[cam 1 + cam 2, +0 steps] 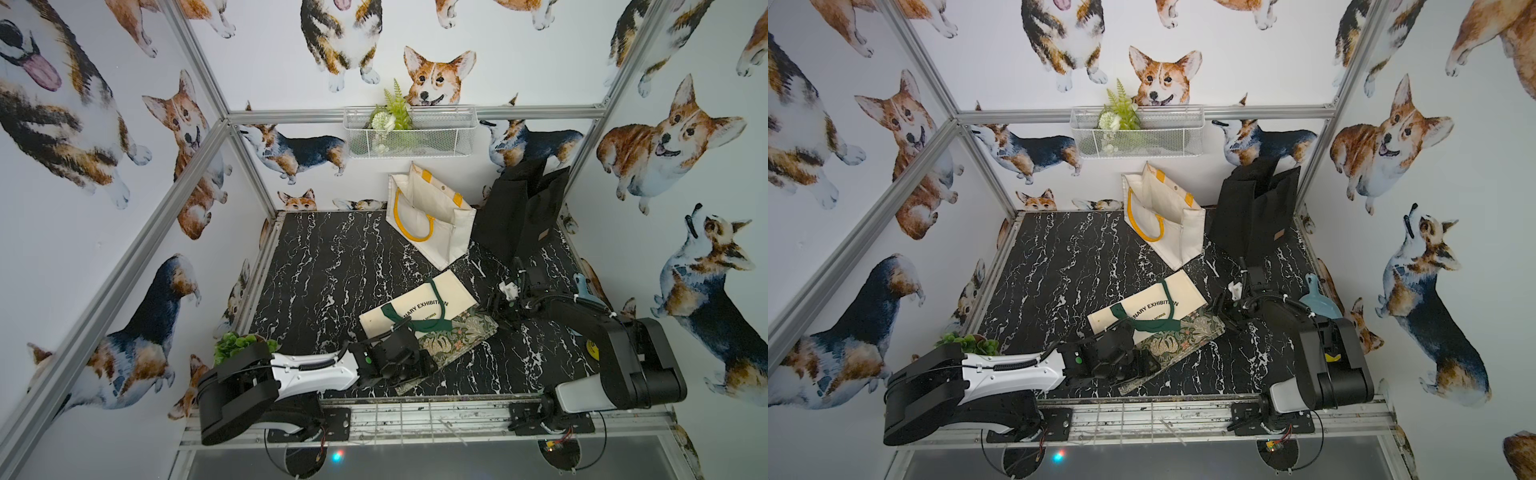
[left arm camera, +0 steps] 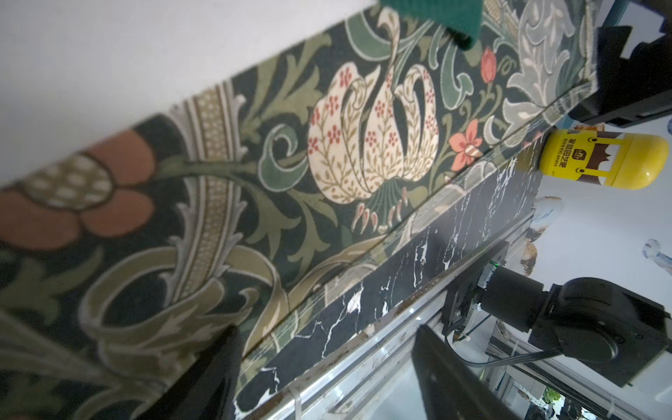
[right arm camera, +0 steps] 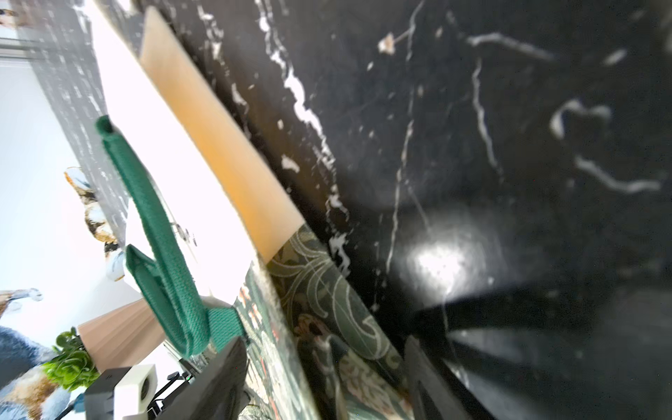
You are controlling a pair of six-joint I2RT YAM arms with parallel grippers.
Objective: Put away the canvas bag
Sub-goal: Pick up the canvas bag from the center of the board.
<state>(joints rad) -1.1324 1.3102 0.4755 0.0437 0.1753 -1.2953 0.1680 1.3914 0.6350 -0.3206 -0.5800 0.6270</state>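
Both top views: canvas bag [image 1: 419, 297] lies flat on the black marble table [image 1: 307, 266], near-middle part. Cream face is up, lettering showing, green handles [image 1: 409, 322] draped across it, floral band [image 1: 457, 332] along its near edge. Left gripper [image 1: 422, 365] sits low over the near-left end of that band. Right gripper [image 1: 494, 307] is at the band's right corner. From above the wrist bodies cover the fingertips, so finger spread is unreadable there.

Left wrist view fills that in. Its fingers [image 2: 203, 382] are spread, one over the floral fabric, the other out over the table's metal rail [image 2: 363, 363]. The band's edge and a strip of bare marble run between them, and nothing is pinched. A yellow container [image 2: 603, 160] is clear here; from above it is mostly hidden behind the right arm.

Right wrist view: fingers [image 3: 214, 382] are spread, with the bag's floral corner between them. Contact cannot be told because of blur. One handle loops up just beside a finger. A potted plant [image 3: 72, 363] shows far off.

Around, in the top views:
- A white tote [image 1: 428, 216] stands open behind the bag, between it and the wire basket [image 1: 409, 133] on the back wall.
- A black bag [image 1: 519, 208] stands just behind the right gripper.
- A blue scoop [image 1: 582, 286] lies at the right edge.
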